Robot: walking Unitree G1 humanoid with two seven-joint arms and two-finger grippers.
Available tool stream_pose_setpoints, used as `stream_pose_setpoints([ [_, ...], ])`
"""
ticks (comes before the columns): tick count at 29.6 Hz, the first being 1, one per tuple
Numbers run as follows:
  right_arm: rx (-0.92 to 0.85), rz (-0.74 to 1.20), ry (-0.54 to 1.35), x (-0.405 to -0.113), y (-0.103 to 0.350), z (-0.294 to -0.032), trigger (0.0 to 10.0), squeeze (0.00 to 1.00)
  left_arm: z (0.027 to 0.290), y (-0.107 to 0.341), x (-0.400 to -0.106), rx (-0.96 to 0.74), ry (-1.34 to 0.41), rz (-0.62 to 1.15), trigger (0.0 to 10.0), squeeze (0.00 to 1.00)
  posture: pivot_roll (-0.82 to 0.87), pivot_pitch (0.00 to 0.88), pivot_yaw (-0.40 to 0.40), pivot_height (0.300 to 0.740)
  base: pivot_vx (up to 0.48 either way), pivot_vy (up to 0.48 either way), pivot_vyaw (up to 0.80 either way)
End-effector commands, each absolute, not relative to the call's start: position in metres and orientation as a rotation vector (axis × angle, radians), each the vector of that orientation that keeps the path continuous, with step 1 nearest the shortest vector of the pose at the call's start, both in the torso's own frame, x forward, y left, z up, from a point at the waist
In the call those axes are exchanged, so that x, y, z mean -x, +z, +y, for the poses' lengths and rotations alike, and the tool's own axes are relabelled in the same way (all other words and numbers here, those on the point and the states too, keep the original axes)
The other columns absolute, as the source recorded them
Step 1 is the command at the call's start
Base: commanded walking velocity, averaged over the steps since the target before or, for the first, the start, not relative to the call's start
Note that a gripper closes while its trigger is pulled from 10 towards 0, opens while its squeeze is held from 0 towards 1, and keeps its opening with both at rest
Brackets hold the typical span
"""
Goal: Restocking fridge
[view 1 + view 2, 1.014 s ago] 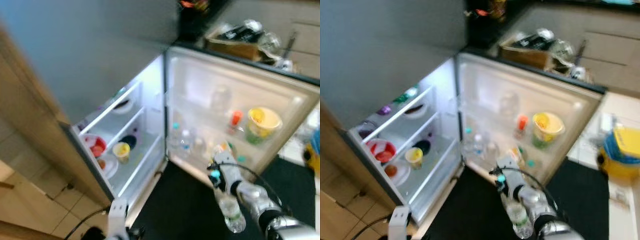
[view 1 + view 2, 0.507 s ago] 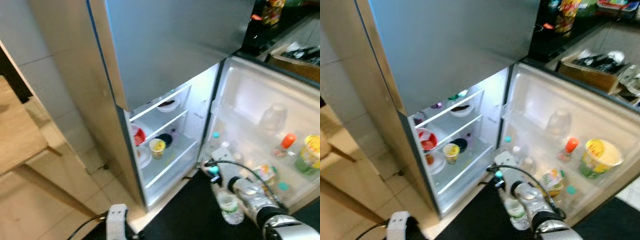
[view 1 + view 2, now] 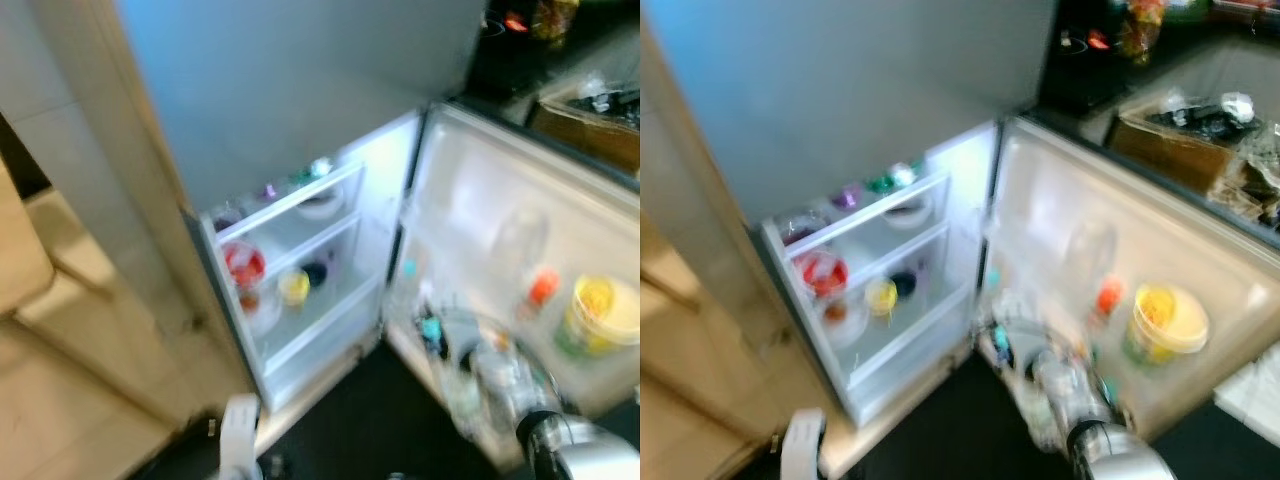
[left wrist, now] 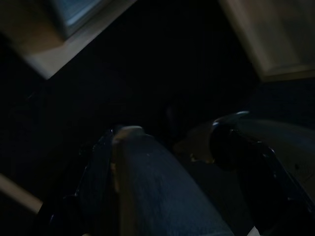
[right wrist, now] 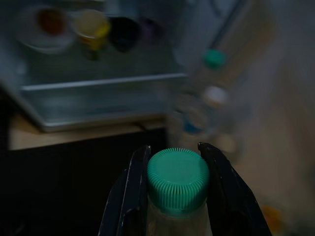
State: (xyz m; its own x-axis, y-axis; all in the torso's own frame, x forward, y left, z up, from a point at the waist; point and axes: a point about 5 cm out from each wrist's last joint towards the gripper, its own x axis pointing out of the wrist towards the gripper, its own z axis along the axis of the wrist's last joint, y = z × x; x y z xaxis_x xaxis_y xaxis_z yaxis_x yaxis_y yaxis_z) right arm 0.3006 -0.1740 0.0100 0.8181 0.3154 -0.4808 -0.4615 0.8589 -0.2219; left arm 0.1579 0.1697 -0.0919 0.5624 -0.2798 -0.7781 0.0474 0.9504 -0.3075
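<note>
Several door bottles [image 5: 206, 105], shelved bowls [image 3: 246, 266]

Your head views were motion-blurred; the clear plastic bottle with a green ribbed cap [image 5: 178, 181] was cut off below its neck.

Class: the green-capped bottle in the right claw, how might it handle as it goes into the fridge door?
The bottle is pinched by its ribbed cap, so it may swing. Clear plastic looks smooth, perhaps slippery. Tall and narrow, it could tip when set on the door shelf.
</note>
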Motion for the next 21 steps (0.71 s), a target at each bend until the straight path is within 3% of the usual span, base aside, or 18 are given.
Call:
stream_pose_setpoints([
  [1,0.355,0.420,0.446,-0.304,0.014,-0.168,10.0,0.00,0.168,-0.093,-0.156,0.273,-0.183,0.958,10.0,0.00,-0.05,0.012,-0.028,0.740,0.000,0.000,0.00],
  [17,0.371,0.351,0.516,-0.315,0.027,-0.151,10.0,0.00,0.166,-0.081,-0.182,0.289,-0.192,0.859,10.0,0.00,-0.04,0.022,-0.035,0.740,0.000,0.000,0.00],
  [21,0.372,0.339,0.523,-0.317,0.030,-0.149,10.0,0.00,0.163,-0.078,-0.188,0.289,-0.222,0.841,10.0,0.00,-0.05,0.023,-0.034,0.740,0.000,-0.471,0.00],
])
